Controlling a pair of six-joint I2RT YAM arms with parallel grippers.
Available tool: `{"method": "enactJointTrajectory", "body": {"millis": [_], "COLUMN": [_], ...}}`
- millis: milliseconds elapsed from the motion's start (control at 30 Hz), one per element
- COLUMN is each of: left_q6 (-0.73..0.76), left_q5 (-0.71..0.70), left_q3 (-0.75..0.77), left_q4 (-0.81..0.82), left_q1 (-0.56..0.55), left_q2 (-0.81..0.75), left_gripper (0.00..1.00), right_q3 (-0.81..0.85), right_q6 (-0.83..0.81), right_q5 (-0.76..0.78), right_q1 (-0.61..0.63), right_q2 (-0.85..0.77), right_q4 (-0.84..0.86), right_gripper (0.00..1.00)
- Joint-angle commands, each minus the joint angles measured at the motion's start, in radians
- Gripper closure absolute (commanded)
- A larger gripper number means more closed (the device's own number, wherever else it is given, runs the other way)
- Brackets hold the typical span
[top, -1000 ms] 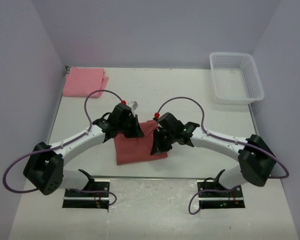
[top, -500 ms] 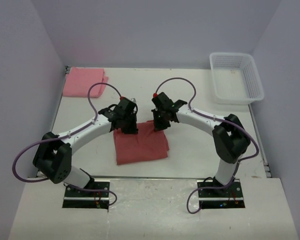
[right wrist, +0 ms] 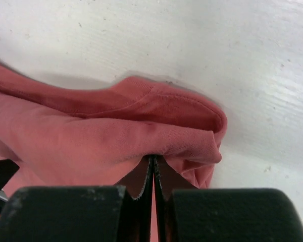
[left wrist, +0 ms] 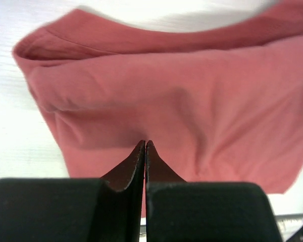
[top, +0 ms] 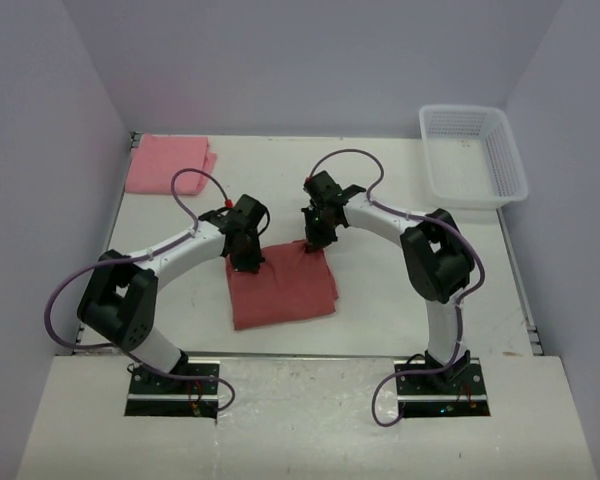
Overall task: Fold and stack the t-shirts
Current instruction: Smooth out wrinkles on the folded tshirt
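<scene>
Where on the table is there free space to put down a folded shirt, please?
The widest bare patch is the far strip of the table, between the pink shirt and the basket. A smaller one lies near the right edge, nearer than the basket. The centre is crowded: the left tool is shut above the red shirt and the right tool is at its far edge.

middle's pretty crowded: both arms arch in, left gripper shut above the red shirt and right gripper at its far edge. Basket blocks the far right corner, pink shirt the far left; the bare table between them is open to pass
</scene>
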Motion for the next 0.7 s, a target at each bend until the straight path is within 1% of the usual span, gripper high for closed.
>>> {"method": "enactJointTrajectory", "body": {"millis": [0, 167, 233, 367, 500, 667], "left_q6": [-0.037, -0.020, -0.012, -0.003, -0.002, 0.001], "left_q5": [-0.055, -0.045, -0.045, -0.068, -0.061, -0.052], "left_q3": [0.040, 0.066, 0.086, 0.128, 0.157, 0.141], "left_q4": [-0.044, -0.031, -0.022, -0.031, -0.027, -0.004], "left_q1": [0.047, 0.139, 0.164, 0.184, 0.218, 0.250], "left_q2": [0.027, 0.077, 0.091, 0.120, 0.172, 0.231], "left_gripper": [1.00, 1.00, 1.00, 1.00, 1.00, 1.00], "right_q3": [0.070, 0.093, 0.121, 0.146, 0.143, 0.150], "right_q6": [-0.027, -0.027, -0.022, -0.017, -0.016, -0.011], "right_q5": [-0.056, -0.072, -0.073, -0.083, -0.077, -0.086], "right_q1": [-0.021, -0.035, -0.043, -0.057, -0.064, -0.084], "right_q2": [0.047, 0.084, 0.099, 0.113, 0.103, 0.109], "right_q4": [-0.020, -0.026, -0.054, -0.074, -0.083, -0.102], "right_gripper": [1.00, 1.00, 1.00, 1.00, 1.00, 1.00]}}
